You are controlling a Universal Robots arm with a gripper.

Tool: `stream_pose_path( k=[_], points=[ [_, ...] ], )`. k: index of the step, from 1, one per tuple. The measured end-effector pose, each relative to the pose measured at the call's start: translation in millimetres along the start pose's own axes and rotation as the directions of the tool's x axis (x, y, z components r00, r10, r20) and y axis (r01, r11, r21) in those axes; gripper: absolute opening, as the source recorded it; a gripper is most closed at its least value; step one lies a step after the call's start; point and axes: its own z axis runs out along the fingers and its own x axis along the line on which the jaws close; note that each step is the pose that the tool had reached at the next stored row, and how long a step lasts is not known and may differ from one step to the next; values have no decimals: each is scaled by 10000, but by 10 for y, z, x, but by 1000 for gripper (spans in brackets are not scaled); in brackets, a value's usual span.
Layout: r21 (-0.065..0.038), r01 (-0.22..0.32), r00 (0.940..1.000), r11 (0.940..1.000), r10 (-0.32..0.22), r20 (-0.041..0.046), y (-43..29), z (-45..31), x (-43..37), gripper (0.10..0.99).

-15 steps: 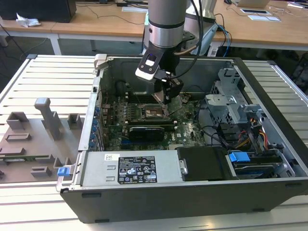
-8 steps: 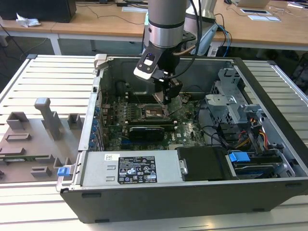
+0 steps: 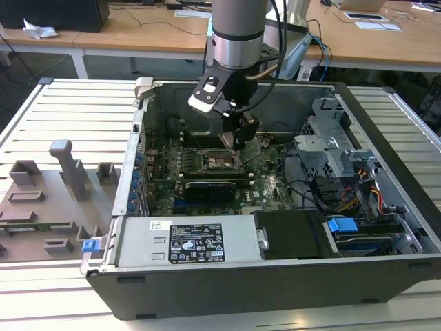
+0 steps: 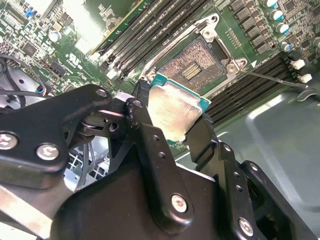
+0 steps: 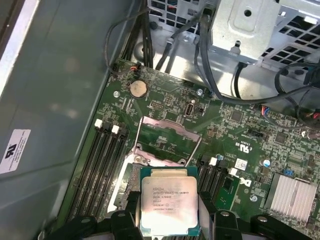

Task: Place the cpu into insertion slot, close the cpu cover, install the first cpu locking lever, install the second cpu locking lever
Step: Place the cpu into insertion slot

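A slatted metal tabletop carries an open computer case lying on its side, with grey plastic fixture blocks on the tabletop towards the exterior view's left. The arm comes straight down into the case, wrist vertical, and its last joint hangs over the middle of the green motherboard. Along the case's front wall sits a silvery power supply with a black-and-white printed label. A grey drive cage fills the side at the exterior view's right.

The black tool points down at the board and its two fingers are clamped on opposite edges of the cpu. The cpu is held flat-side up, clear of the board, over the edge of the insertion slot, not seated in it. The slot lies uncovered, its field of contacts showing. The cpu cover stands swung up off the slot, and a thin wire lever sticks out beside it, unlatched.

The cpu's metal top bears several lines of small print. A white sticker is on the case's inner wall, and a coin battery sits on the board beyond the cover.
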Motion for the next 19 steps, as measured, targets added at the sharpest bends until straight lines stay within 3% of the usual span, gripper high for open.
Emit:
stream_pose_path(
  k=[11, 19],
  points=[
    [-9, -844, 9964, 9964, 844, 92, 0, 3, 0, 541],
    [-29, -1741, 9846, 9847, 1741, 182, -1, 4, 0, 541]
  ],
)
